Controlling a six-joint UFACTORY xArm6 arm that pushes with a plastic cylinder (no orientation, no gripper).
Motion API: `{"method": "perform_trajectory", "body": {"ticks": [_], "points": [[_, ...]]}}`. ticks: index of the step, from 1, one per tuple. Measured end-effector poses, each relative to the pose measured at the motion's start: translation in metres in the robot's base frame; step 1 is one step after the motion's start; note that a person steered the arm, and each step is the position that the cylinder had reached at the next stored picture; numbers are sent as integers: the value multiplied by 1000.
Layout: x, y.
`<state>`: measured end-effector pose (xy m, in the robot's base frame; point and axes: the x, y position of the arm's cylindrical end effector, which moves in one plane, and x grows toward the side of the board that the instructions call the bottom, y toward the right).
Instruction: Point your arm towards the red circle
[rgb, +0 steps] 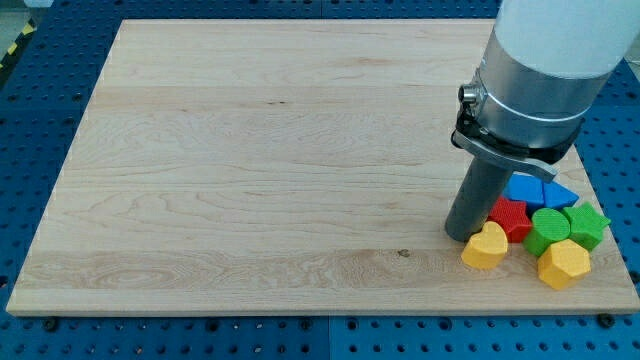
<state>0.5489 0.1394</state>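
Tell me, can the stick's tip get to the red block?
Probably yes. My tip sits right beside the red block, on its left in the view, above the yellow heart, with nothing between them.

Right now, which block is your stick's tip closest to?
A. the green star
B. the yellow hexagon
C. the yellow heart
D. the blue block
C. My tip sits at the view's left edge of the cluster, right beside the yellow heart and next to the red star; the other blocks lie farther to the view's right.
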Motion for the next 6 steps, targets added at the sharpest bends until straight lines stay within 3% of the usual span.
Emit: {"method": "perform_trajectory", "body": {"ticks": [1, 2, 3, 5, 6], "points": [[-35, -10], [-100, -11], [-148, 20], [-161, 134], [-161, 146]]}}
